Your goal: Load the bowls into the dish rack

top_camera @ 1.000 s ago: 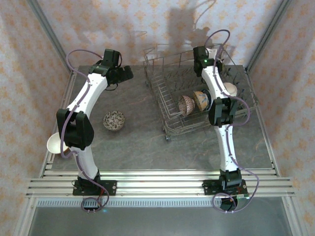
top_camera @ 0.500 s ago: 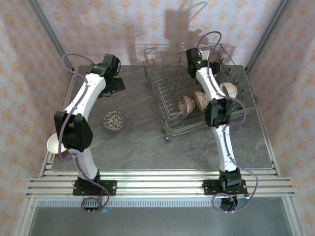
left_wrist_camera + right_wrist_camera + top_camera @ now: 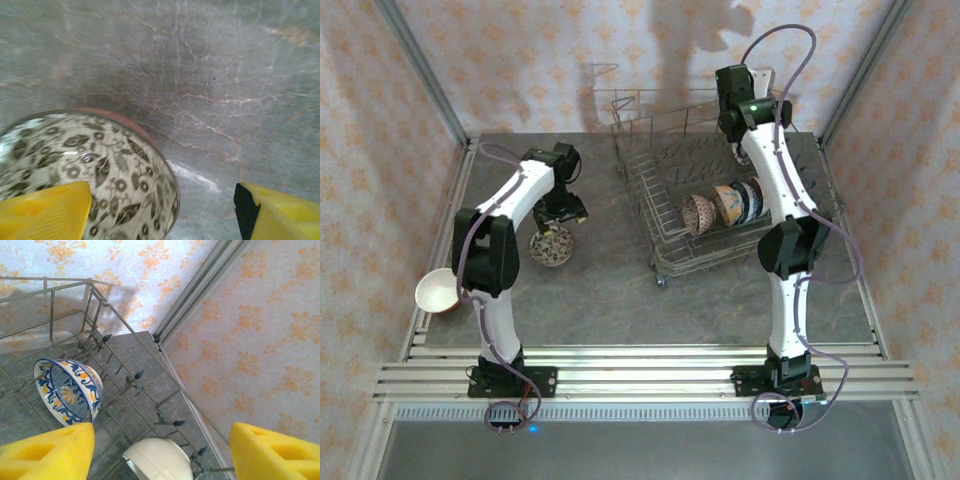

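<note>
Now left end effector, spread, straddles patterned bowl.

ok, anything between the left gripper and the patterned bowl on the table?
Nothing visible. The left gripper hangs right above the patterned bowl, jaws open across its rim: one finger over the inside, the other over the bare table beside it.
</note>
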Robot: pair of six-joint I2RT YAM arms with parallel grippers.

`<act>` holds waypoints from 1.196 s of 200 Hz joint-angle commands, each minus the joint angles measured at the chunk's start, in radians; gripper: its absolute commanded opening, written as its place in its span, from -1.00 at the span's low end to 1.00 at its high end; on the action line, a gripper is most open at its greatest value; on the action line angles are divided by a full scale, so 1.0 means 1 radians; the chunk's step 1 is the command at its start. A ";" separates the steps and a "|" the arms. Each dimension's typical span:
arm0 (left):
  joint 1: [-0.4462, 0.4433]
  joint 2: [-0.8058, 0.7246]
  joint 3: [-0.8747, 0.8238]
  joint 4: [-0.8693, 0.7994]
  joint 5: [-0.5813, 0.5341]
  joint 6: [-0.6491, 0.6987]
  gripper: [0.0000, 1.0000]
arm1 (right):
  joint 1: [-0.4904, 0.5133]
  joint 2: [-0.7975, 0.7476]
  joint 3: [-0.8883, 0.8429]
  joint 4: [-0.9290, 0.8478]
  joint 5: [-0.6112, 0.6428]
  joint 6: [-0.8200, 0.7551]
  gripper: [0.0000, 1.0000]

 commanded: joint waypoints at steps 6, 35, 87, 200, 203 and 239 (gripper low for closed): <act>-0.003 0.069 0.026 -0.025 0.004 0.017 0.50 | 0.007 -0.066 -0.125 -0.036 -0.002 0.026 0.42; -0.001 0.083 -0.030 0.006 0.006 0.020 0.21 | 0.007 -0.152 -0.232 -0.003 -0.011 0.023 0.42; -0.010 0.003 -0.068 0.058 0.039 -0.029 -0.81 | 0.009 -0.201 -0.265 -0.015 -0.047 0.026 0.41; -0.115 -0.256 0.301 0.494 -0.104 -0.434 -1.00 | 0.289 -0.363 -0.298 0.240 -0.849 -0.018 0.27; -0.123 -0.248 0.325 0.498 -0.112 -0.437 -1.00 | 0.299 -0.372 -0.317 0.263 -0.850 -0.015 0.27; -0.188 -0.180 0.468 0.553 -0.139 -0.541 -1.00 | 0.400 -0.475 -0.554 0.561 -0.872 0.039 0.26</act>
